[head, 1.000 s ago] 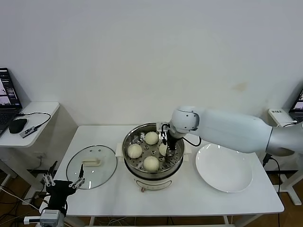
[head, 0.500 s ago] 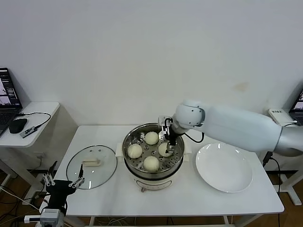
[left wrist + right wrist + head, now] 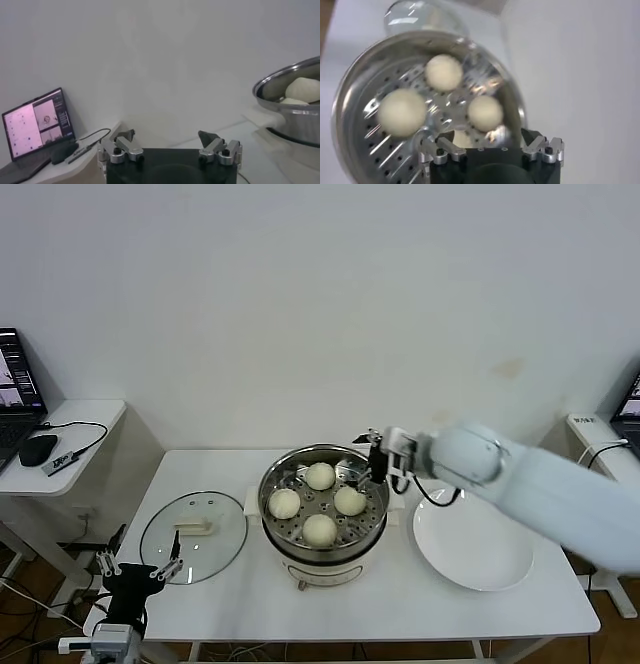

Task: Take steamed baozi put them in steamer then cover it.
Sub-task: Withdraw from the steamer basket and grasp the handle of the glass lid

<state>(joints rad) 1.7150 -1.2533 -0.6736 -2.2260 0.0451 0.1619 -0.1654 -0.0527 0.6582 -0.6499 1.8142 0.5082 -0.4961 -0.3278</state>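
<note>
All four steamed baozi (image 3: 320,502) sit in the steamer (image 3: 322,559), right gripper (image 3: 378,458) above its right rim, jaws apart, empty (left gripper (image 3: 135,568) also spread, high near-left); next, likely fetching the cover (image 3: 193,536) left of pot.

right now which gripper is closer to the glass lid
Left. The left gripper sits open just off the near-left edge of the cover, which lies flat on the table. The right gripper is open over the steamer's far-right rim, beyond the pot.
</note>
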